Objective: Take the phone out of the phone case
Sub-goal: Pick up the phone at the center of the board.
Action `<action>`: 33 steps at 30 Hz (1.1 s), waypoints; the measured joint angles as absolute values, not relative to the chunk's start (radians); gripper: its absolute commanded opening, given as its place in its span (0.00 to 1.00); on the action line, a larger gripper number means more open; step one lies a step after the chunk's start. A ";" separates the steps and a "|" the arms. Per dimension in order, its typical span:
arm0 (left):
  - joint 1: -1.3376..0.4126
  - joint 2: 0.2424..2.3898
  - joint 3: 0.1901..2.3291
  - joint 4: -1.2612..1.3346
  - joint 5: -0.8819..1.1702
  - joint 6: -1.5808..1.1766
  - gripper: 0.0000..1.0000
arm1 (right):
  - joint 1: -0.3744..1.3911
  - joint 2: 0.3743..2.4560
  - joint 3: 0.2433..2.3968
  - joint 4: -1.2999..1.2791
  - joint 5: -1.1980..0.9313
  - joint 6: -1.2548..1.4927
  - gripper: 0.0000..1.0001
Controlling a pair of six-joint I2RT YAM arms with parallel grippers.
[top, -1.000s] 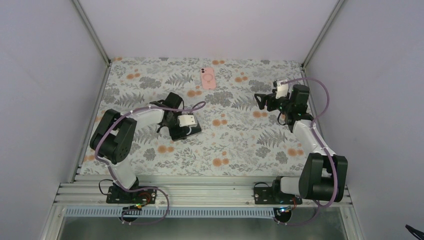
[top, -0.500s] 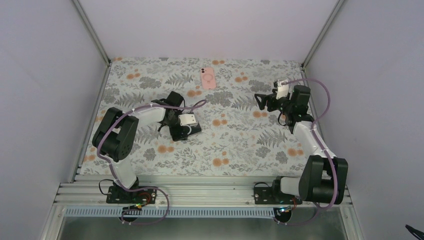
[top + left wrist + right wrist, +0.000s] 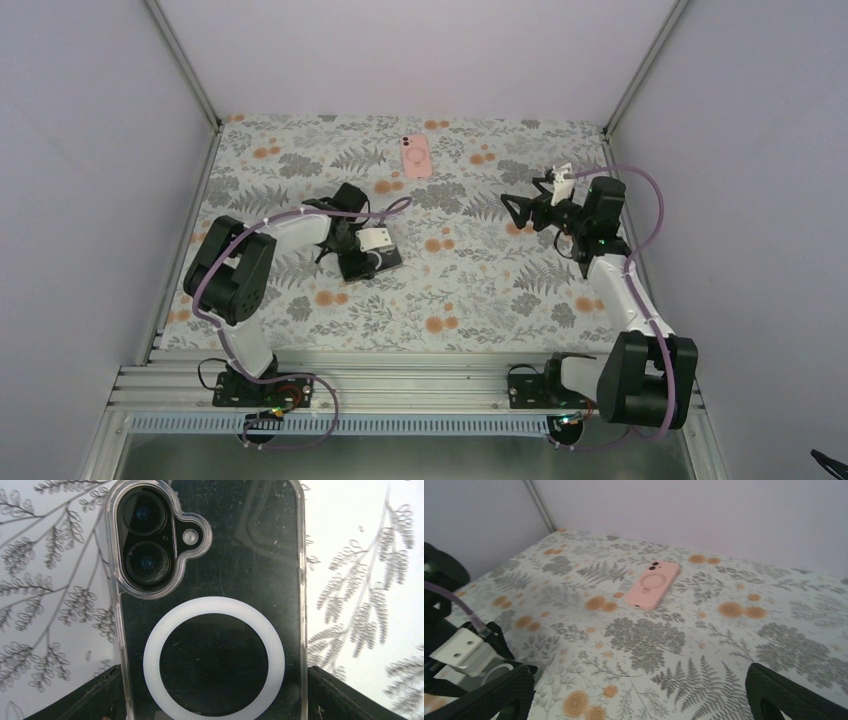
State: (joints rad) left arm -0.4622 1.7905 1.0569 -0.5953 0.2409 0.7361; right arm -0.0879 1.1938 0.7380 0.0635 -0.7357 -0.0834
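Observation:
A black phone in a clear case with a white ring on its back lies camera side up on the floral table. It shows left of centre in the top view. My left gripper is down on it. In the left wrist view the left gripper has its fingers against both long edges of the case. My right gripper hangs open and empty above the right side of the table. It is open in the right wrist view too.
A pink phone lies near the back wall, also in the right wrist view. Grey walls and metal posts enclose the table on three sides.
My right arm has swung its gripper a little left and higher, with the wrist shifting right. My left gripper has stayed on the cased phone.

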 measured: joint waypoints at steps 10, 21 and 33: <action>-0.462 1.681 1.113 -0.665 0.324 0.683 0.50 | -0.087 1.228 0.851 -0.028 -0.855 -0.016 1.00; -0.514 1.635 1.262 -0.670 0.350 0.631 0.50 | 0.003 1.438 1.016 -0.170 -0.971 0.225 0.88; -0.617 1.629 1.358 -0.675 0.322 0.620 0.50 | 0.139 1.456 0.987 -0.210 -1.060 0.338 0.88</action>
State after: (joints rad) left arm -0.6167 1.6291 1.3579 -0.6746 0.3218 0.6197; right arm 0.1390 1.4555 0.9871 -0.2100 -1.0595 0.3378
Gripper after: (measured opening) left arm 0.808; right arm 0.886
